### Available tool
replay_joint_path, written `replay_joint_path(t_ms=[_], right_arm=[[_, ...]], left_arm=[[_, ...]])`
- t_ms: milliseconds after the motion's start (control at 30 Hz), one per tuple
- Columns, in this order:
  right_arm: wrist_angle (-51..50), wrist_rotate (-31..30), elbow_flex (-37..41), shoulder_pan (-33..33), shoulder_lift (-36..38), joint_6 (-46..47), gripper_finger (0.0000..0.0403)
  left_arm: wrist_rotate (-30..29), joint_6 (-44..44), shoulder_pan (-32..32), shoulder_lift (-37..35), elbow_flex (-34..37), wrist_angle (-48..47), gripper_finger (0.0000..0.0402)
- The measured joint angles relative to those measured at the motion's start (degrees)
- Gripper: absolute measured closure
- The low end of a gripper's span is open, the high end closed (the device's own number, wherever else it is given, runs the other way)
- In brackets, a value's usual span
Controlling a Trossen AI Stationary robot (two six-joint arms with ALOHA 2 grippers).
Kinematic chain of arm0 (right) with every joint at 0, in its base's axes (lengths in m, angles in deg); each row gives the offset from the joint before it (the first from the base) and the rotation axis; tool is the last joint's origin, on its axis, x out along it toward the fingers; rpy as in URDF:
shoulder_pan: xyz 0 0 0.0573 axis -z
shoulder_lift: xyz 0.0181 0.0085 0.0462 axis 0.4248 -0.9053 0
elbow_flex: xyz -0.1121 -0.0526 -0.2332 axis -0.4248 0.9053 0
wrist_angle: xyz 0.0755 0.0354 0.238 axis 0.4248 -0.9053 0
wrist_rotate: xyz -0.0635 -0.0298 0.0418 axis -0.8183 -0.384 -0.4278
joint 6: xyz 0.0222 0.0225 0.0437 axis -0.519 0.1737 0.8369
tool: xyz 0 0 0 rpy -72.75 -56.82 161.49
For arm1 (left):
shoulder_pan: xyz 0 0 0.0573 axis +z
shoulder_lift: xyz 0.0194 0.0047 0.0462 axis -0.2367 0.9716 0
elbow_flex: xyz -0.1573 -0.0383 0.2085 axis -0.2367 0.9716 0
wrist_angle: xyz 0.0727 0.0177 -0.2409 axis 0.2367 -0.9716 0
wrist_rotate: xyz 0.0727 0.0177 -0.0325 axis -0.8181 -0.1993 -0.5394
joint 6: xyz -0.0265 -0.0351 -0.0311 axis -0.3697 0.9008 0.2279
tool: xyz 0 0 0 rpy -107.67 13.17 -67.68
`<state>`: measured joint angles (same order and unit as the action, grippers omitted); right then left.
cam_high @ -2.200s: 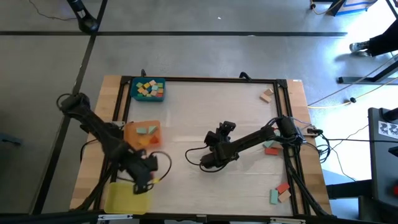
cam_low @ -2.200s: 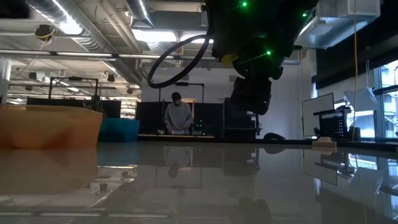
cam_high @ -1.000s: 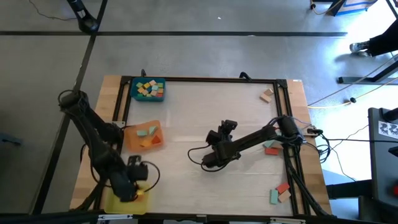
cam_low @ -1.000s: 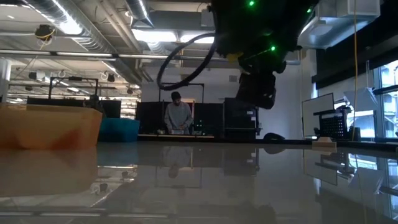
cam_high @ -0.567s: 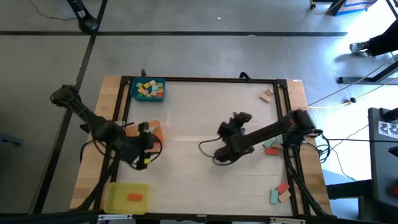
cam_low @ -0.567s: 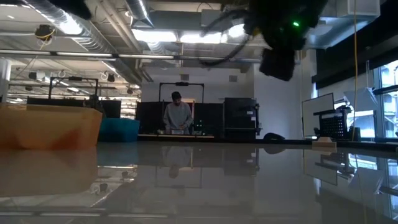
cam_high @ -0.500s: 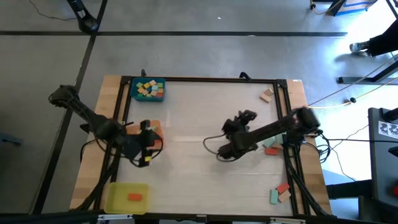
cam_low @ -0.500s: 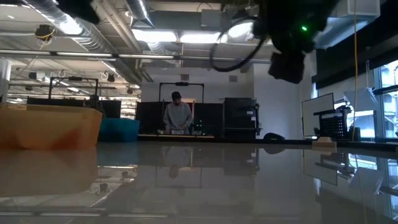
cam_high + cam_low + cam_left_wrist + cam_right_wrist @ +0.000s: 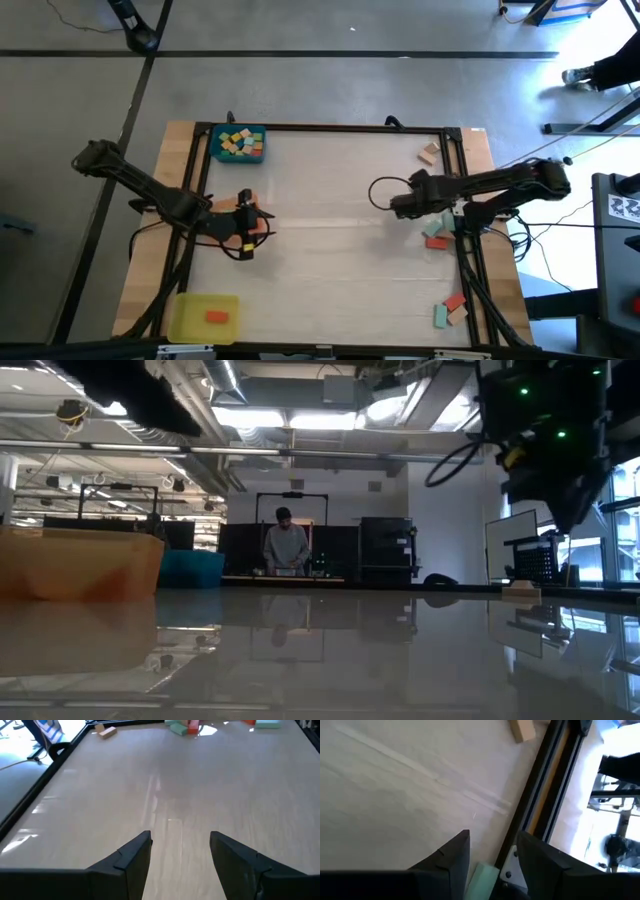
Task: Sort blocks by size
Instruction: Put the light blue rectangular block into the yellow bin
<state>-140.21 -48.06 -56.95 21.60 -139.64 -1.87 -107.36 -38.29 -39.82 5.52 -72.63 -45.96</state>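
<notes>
My left gripper point(image 9: 254, 226) hovers open over the orange tray point(image 9: 80, 565) at the table's left, pointing toward the right edge; nothing is between its fingers point(image 9: 134, 855). My right gripper point(image 9: 418, 206) hangs open near the right rail, above a green block point(image 9: 482, 875) that lies flat on the table. More blocks rest flat: a teal and red cluster point(image 9: 435, 238), two pale ones point(image 9: 430, 152) at the far right, and a red, teal and pale group point(image 9: 450, 310) at the near right. One orange block point(image 9: 215, 317) lies in the yellow tray point(image 9: 190, 318). Several fill the blue tray point(image 9: 214, 150).
A black frame rail point(image 9: 540, 805) runs along the table's right side close to my right gripper. Bare tabletop point(image 9: 330, 250) spreads between the two arms. A person point(image 9: 287, 548) stands in the room beyond the far edge.
My left gripper has gone from over the yellow tray toward the far edge and now hovers over the orange tray, turned toward the table's right; an orange block lies in the yellow tray. My right gripper has swung from the table's middle toward the right rail, rising a little.
</notes>
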Motion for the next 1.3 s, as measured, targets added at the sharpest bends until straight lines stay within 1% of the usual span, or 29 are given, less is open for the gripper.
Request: replay_joint_path(t_ms=[133, 267, 333, 400, 500, 533, 600, 700, 767, 833, 900, 1000, 1167, 1300], right_arm=[[0.42, 0.97, 1.93, -0.19, 1.74, 0.78, 0.0239], [1.80, 4.39, 2.53, -0.16, 1.41, 0.31, 0.0239], [2.34, 4.33, 2.92, -0.16, 1.22, 0.88, 0.0239], [4.02, 4.54, 3.55, -0.43, 1.25, 1.06, 0.0239], [8.31, 6.35, 5.46, -1.37, 1.22, -1.22, 0.0239], [9.76, 7.47, 6.22, -1.35, 1.22, -2.65, 0.0239], [13.07, 11.93, 8.11, -1.32, 1.22, -4.32, 0.0239], [14.98, 18.27, 10.97, -1.72, 1.22, -4.96, 0.0239], [14.90, 20.16, 12.84, -2.65, 1.22, -3.79, 0.0239], [15.85, 20.52, 13.35, -2.55, 1.09, -4.20, 0.0241], [16.18, 20.52, 13.38, -2.50, 1.09, -3.73, 0.0250], [16.40, 20.93, 13.39, -2.77, 1.09, -2.75, 0.0278], [16.00, 25.92, 13.39, -4.76, 1.09, -4.17, 0.0335], [15.99, 27.73, 13.39, -6.67, 1.09, -5.34, 0.0370]], left_arm=[[-0.03, 0.67, -0.42, 0.02, 3.24, 2.88, 0.0210], [-0.02, 2.10, -0.44, 0.02, 6.14, 5.67, 0.0210], [-0.07, 3.38, -0.44, 0.04, 6.86, 6.04, 0.0210], [-0.17, 4.35, -0.39, 0.04, 7.19, 5.89, 0.0210], [-0.23, 4.83, -0.27, 0.04, 7.66, 6.73, 0.0210], [-0.30, 4.86, -0.10, 0.04, 7.90, 7.21, 0.0210], [-0.42, 5.06, 0.05, 0.04, 7.94, 7.37, 0.0210], [-0.63, 5.37, 0.04, 0.04, 7.92, 7.44, 0.0210], [-0.70, 4.64, 0.04, 0.04, 7.94, 8.12, 0.0210], [-0.78, 4.14, 0.04, 0.04, 7.93, 9.25, 0.0210], [-0.81, 4.49, 0.04, 0.04, 7.93, 9.55, 0.0210], [-0.81, 4.59, 0.04, 0.04, 7.94, 9.75, 0.0210], [-0.81, 4.59, 0.04, 0.04, 7.94, 9.87, 0.0210], [-0.80, 4.20, 0.04, 0.04, 7.92, 9.87, 0.0210]])
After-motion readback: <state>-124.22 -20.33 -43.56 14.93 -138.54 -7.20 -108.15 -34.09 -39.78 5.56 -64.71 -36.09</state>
